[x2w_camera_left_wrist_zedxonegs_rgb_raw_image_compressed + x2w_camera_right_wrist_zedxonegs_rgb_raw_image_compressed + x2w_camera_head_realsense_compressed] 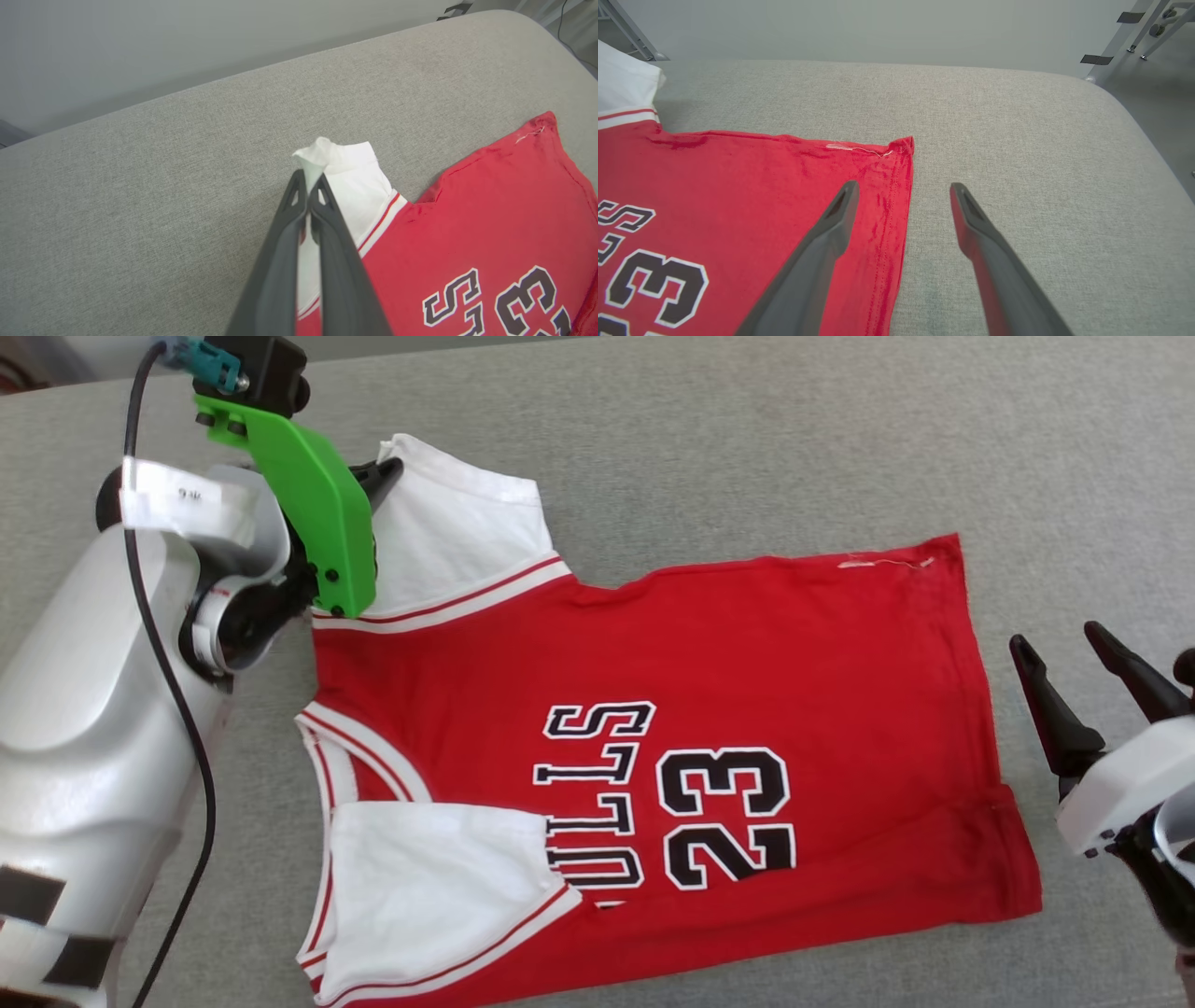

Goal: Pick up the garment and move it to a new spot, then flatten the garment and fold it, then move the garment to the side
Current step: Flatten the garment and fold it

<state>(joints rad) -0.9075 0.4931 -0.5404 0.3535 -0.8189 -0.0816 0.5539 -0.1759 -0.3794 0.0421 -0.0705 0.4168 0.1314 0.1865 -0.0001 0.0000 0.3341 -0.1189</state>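
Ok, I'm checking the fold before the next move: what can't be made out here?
Head view: the green bracket hides most of the left tool.
Head view: the folded sleeve covers the start of the print.
Right wrist view: the left edge cuts off the garment.

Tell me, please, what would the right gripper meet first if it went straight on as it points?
Probably the grey woven-fabric surface just beyond the far hem corner of the red jersey-style T-shirt, whose hem the right gripper straddles; its height is unclear, so it may brush that corner first.
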